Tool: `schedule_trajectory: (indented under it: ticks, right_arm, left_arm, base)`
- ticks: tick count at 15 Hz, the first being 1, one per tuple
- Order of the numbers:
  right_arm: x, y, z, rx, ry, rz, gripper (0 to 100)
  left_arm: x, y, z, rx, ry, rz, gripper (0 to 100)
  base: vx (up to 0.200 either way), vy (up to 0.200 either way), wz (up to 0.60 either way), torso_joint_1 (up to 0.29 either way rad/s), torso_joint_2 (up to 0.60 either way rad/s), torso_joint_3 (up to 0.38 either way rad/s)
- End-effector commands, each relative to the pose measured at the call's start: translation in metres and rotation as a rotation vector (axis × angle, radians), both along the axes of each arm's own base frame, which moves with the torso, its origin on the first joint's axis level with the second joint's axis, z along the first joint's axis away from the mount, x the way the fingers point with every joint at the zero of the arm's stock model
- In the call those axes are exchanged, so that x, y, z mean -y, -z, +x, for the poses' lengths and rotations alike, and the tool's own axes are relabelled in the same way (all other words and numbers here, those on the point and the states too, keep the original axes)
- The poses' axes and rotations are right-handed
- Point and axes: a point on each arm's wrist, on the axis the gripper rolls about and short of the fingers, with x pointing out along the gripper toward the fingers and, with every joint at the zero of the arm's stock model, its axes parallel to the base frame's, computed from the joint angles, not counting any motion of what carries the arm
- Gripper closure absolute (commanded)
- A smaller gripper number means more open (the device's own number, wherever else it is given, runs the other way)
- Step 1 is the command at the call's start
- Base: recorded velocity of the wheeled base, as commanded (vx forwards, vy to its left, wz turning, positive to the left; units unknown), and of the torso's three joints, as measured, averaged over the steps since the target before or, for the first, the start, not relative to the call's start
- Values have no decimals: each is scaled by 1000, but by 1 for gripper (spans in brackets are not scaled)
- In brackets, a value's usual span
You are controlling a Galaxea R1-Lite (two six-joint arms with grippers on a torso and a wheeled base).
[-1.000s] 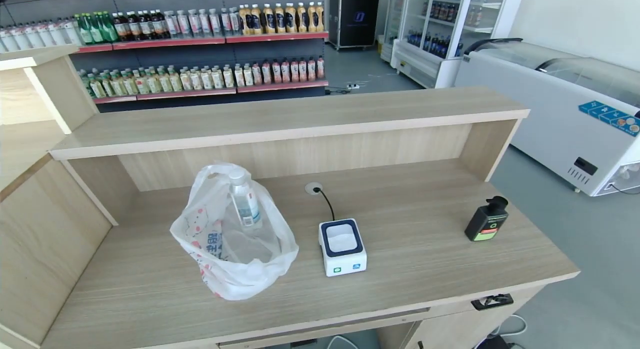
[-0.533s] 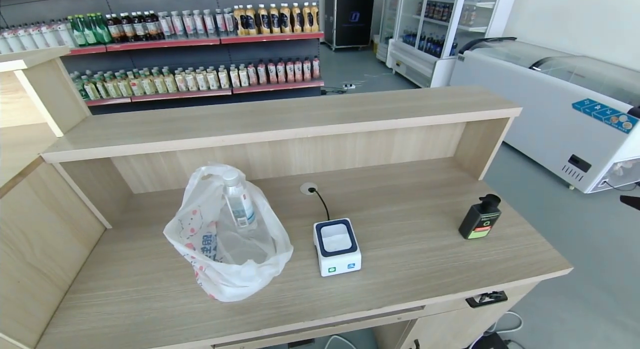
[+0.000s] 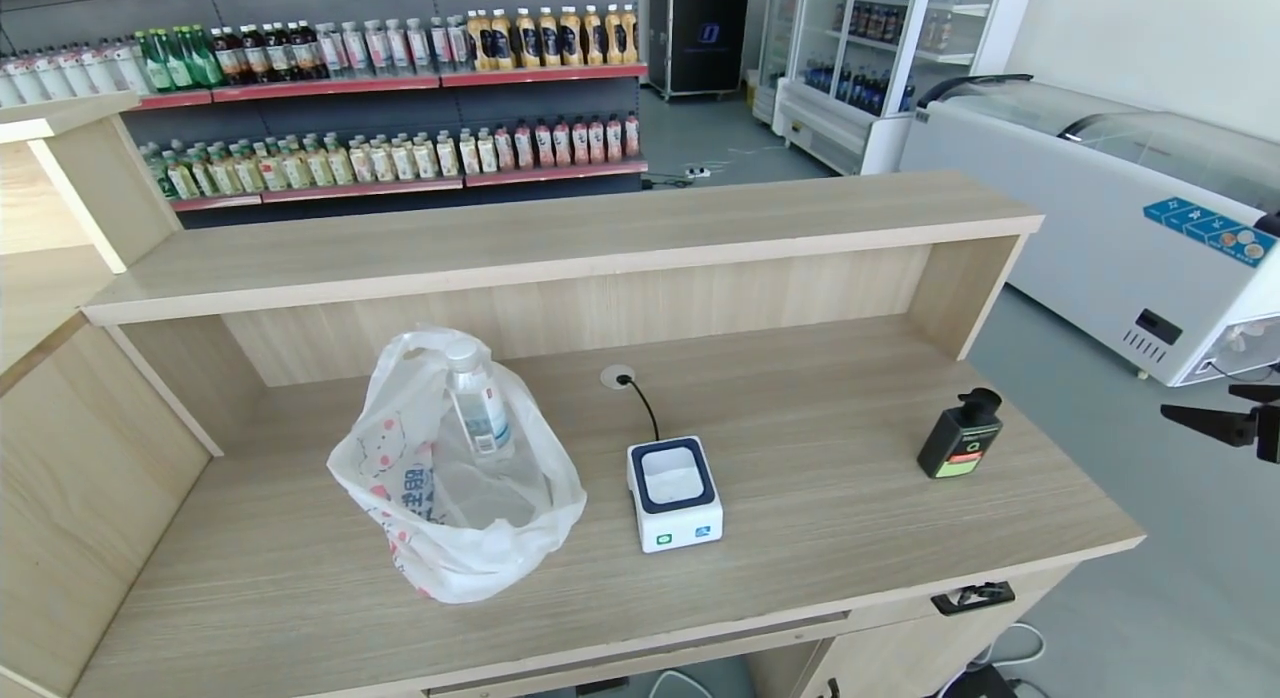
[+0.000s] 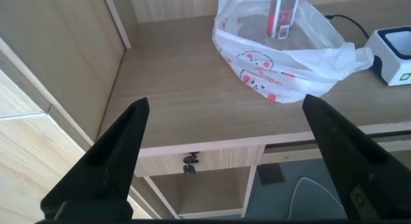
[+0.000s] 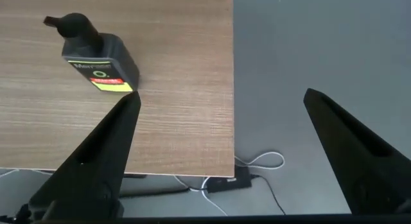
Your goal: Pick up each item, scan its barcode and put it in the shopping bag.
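A white plastic shopping bag (image 3: 455, 488) stands open on the left part of the wooden counter (image 3: 830, 518), with a clear water bottle (image 3: 478, 403) upright inside it. The white barcode scanner (image 3: 675, 493) sits just right of the bag. A black pump bottle (image 3: 962, 438) with a green and red label stands near the counter's right end. My right gripper (image 3: 1200, 400) hangs open over the floor, right of the counter and apart from the pump bottle (image 5: 99, 60). My left gripper (image 4: 225, 153) is open, raised in front of the counter's left end, facing the bag (image 4: 289, 44).
A raised ledge (image 3: 560, 243) runs along the back of the counter, and a side wall (image 3: 90, 478) closes its left end. The scanner's black cable (image 3: 645, 403) leads to a hole in the counter. A chest freezer (image 3: 1120, 218) stands to the right, shelves of drinks (image 3: 390, 98) behind.
The head camera shifted a little early on. Since then the right gripper has come into the head view from the right edge. The bag, scanner and pump bottle have stayed put.
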Motion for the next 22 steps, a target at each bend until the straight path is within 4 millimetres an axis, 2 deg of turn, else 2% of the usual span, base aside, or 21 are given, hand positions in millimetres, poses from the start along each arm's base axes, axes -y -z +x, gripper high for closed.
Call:
schedule_trajectory:
  ticks: [1,4,14,22]
  right_arm:
    - [-14,16,18,-27,-78,28,0]
    - [-28,25,31,-39,-132,34,0]
    - [-42,57,61,-67,-219,63,0]
    - [-81,80,94,-82,-349,72,0]
  left_arm:
    - [0,0,0,0,-1,0,0]
    - [0,0,0,0,-1,0,0]
    - [0,0,0,0,-1,0,0]
    - [0,0,0,0,-1,0,0]
  base:
    - [0,0,0,0,0,0]
    - [0,0,0,0,0,0]
    - [0,0,0,0,0,0]
    - [0,0,0,0,0,0]
